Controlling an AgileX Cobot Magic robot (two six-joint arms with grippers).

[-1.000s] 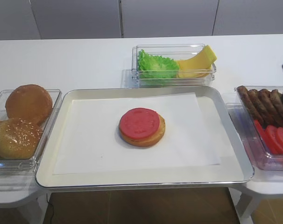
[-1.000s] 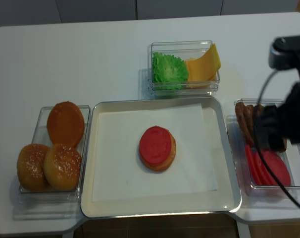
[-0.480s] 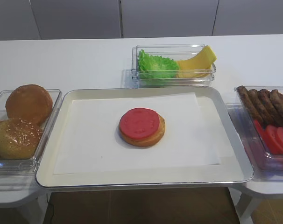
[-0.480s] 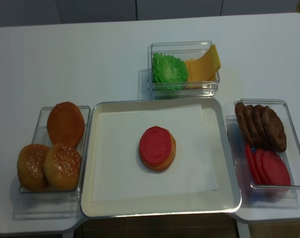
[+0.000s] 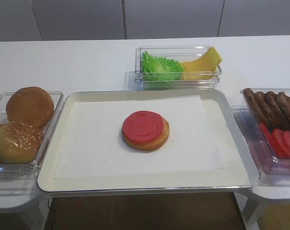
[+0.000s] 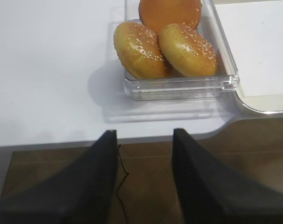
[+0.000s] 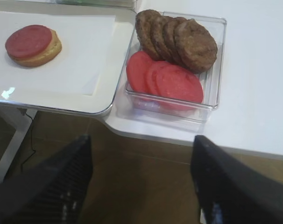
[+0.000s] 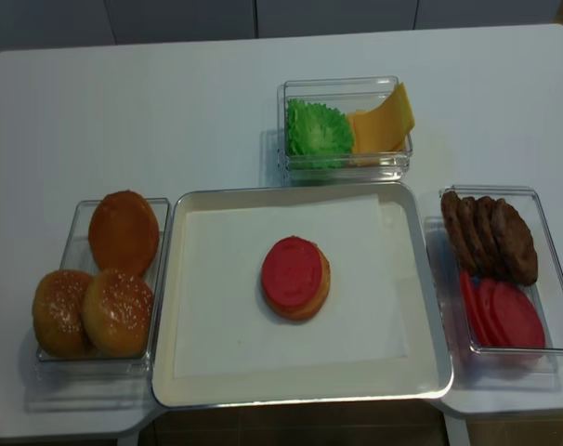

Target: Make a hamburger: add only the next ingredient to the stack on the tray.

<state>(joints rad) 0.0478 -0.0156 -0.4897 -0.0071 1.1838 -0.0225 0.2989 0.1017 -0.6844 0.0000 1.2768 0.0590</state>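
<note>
A red tomato slice (image 5: 142, 127) lies flat on the bun bottom half (image 5: 146, 143), in the middle of the paper-lined tray (image 5: 54, 163). The overhead view shows the same tomato slice (image 8: 294, 272) off-centre on the bun (image 8: 311, 308). My right gripper (image 7: 141, 140) hangs open and empty off the table's front edge, short of the box of tomato slices (image 7: 179, 84) and patties (image 7: 188, 42). My left gripper (image 6: 145, 133) is open and empty, also off the front edge, short of the box of whole buns (image 6: 186, 49). Neither gripper shows in the exterior views.
A clear box with lettuce (image 8: 317, 130) and cheese (image 8: 384, 119) stands behind the tray. Whole buns (image 8: 119, 232) sit in a box to the tray's left. Patties (image 8: 490, 237) and spare tomato slices (image 8: 509, 316) fill the box to its right.
My right arm hung over the patty and tomato box a second ago and has since pulled back out of the exterior views. The tomato slice and bun have not moved.
</note>
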